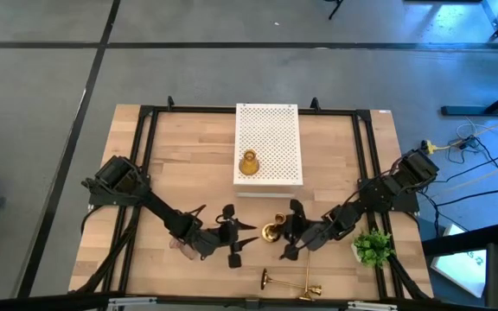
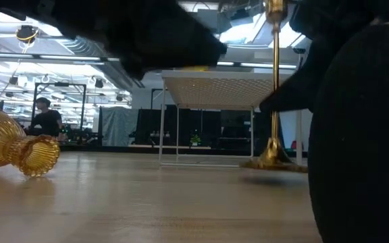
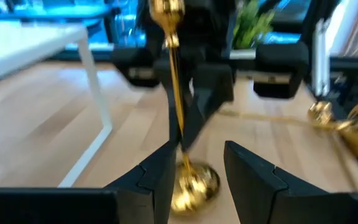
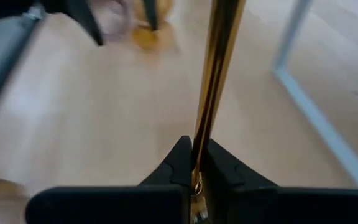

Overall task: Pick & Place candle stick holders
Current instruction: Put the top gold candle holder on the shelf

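Note:
A slim brass candlestick (image 1: 271, 231) is upright near the table's middle front; its round base (image 2: 273, 162) is just above the tabletop. My right gripper (image 1: 285, 233) is shut on its stem. My left gripper (image 1: 234, 235) is open, level with the stem, one finger on either side; I cannot tell whether they touch it. Two more brass candlesticks (image 1: 271, 277) (image 1: 308, 285) lie at the near edge. An amber glass holder (image 1: 248, 163) stands on the white perforated box (image 1: 268, 121). Another glass holder (image 1: 180, 246) lies on its side under my left arm. My right gripper pinches the candlestick's thin stem (image 4: 199, 146) between its two fingers, in the stem's lower half (image 3: 180, 127). The fingers come from the table's right side, slanting down, and lie across the stem. The candlestick stays upright, its base just above the tabletop.
The white box stands on thin legs (image 2: 162, 128) at the far middle. A small green plant (image 1: 373, 248) stands at the near right beside my right arm. A black frame (image 1: 145, 130) borders the table. People and equipment show in the room behind.

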Tool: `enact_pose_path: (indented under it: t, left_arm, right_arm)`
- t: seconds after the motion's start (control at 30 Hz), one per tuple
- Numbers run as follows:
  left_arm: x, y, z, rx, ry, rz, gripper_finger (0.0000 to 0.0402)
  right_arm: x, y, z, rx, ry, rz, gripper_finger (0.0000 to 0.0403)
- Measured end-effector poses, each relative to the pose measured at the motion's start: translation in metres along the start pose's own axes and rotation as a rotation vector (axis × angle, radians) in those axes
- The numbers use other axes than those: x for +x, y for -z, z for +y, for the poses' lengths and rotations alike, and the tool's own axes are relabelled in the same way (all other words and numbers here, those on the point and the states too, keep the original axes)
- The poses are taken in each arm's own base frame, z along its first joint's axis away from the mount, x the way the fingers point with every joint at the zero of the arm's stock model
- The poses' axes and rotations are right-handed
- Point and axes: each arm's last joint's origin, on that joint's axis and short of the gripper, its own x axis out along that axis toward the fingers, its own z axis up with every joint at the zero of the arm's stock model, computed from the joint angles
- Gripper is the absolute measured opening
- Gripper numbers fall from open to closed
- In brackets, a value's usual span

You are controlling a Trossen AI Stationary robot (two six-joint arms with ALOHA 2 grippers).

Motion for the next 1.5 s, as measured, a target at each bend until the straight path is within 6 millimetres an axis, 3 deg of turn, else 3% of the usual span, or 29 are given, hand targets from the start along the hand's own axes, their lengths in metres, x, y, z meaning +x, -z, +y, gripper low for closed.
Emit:
enact_pose_path:
  t: [0.23,0.43,0.87,1.1,1.33,1.5]
  left_arm:
    - [0.011,-0.011,0.009,-0.033,0.087,-0.056,0.0131]
    - [0.031,-0.008,0.017,-0.068,0.127,-0.076,0.0131]
    - [0.058,-0.014,0.004,-0.04,0.14,-0.11,0.0129]
    - [0.058,-0.014,0.003,-0.039,0.147,-0.109,0.0088]
    - [0.059,-0.015,0.004,-0.053,0.124,-0.116,0.0014]
    - [0.055,-0.017,-0.001,-0.063,0.137,-0.113,0.0012]
  right_arm:
    - [0.0,-0.011,0.007,0.007,-0.065,-0.055,0.0015]
    - [0.001,-0.018,0.011,-0.006,-0.073,-0.073,0.0015]
    - [0.0,-0.018,0.012,-0.012,-0.077,-0.067,0.0015]
    - [0.0,-0.017,0.013,-0.03,-0.093,-0.06,0.0015]
    - [0.0,-0.018,0.013,-0.03,-0.098,-0.062,0.0015]
    - [-0.003,-0.016,0.018,-0.069,-0.132,-0.062,0.0048]
